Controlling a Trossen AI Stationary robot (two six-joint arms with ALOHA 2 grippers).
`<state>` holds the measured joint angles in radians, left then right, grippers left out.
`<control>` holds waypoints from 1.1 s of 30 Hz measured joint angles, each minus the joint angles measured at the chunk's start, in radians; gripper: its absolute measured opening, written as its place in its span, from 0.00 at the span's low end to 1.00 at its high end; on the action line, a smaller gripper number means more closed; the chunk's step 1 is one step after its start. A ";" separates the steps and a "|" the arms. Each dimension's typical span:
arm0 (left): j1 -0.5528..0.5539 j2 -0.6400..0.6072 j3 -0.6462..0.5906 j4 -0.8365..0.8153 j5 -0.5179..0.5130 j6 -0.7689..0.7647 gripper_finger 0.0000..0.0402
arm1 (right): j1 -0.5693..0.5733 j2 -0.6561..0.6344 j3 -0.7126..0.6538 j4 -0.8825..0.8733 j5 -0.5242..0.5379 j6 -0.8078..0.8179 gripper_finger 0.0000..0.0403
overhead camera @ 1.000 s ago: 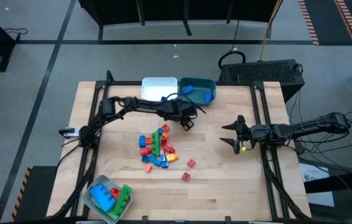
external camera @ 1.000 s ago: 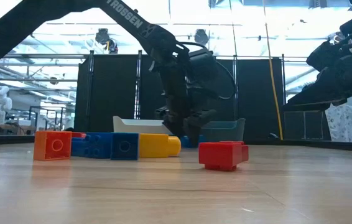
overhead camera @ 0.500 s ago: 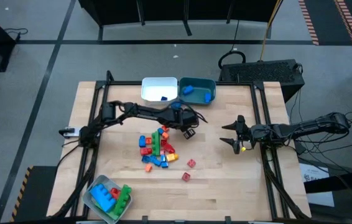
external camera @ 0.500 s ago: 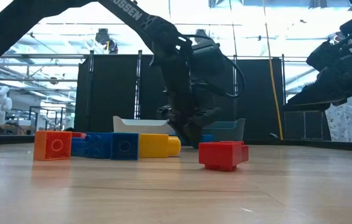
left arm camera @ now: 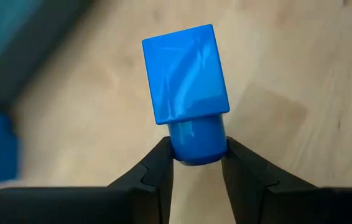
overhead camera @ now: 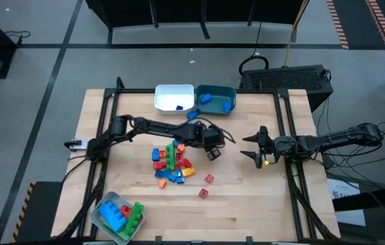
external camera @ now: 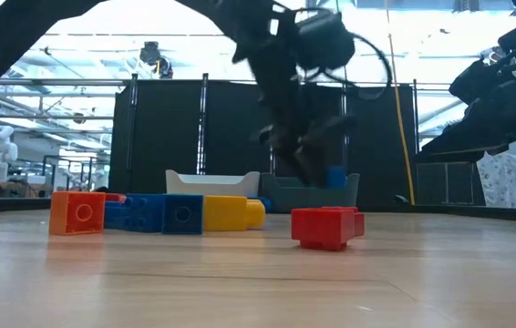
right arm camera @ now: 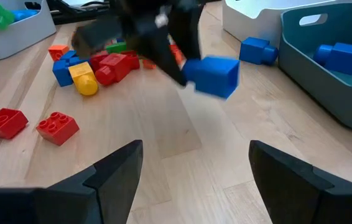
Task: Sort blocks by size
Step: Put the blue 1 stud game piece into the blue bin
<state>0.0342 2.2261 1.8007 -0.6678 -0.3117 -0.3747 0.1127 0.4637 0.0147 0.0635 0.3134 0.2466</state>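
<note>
My left gripper (overhead camera: 212,152) hangs over the table's middle, right of the pile of blocks (overhead camera: 171,162). It is shut on a small blue cube block (left arm camera: 185,71), which also shows in the right wrist view (right arm camera: 216,74) and the low view (external camera: 334,175). My right gripper (overhead camera: 254,151) is open and empty at the table's right, its fingers (right arm camera: 117,174) spread wide. Two red blocks (overhead camera: 209,178) (overhead camera: 203,193) lie on the table near the pile. Another blue block (overhead camera: 192,114) lies by the bins. My left gripper pinches the blue block's round stud (left arm camera: 194,138) between its two fingertips. The cube body (left arm camera: 188,62) sticks out beyond the fingers. The fingers slant down toward the table's right side. The block is lifted clear of the table.
A white bin (overhead camera: 175,97) and a teal bin (overhead camera: 215,99) holding blue blocks stand at the far edge. A clear-grey bin (overhead camera: 118,214) with blue and green blocks stands at the near left. Bare wood lies between the two grippers.
My left gripper has gone from beside the teal bin toward the table's near edge and a little to the right, carrying the blue block clear of the table.
</note>
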 joint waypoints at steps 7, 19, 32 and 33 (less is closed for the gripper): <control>0.097 -0.003 0.175 -0.096 -0.142 0.125 0.28 | 0.000 0.000 0.000 0.000 0.000 0.000 0.69; 0.331 -0.004 0.206 -0.106 -0.067 0.179 0.38 | 0.000 0.000 0.000 -0.001 0.000 0.000 0.69; 0.173 -0.082 0.234 -0.207 -0.071 0.278 0.65 | 0.000 0.000 -0.002 0.065 0.093 0.084 0.69; 0.151 -0.113 0.243 -0.249 -0.099 0.282 0.62 | 0.000 0.004 -0.002 0.077 0.121 0.096 0.68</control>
<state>0.1853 2.1133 2.0439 -0.9172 -0.4104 -0.0925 0.1127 0.4675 0.0132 0.1408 0.4343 0.3425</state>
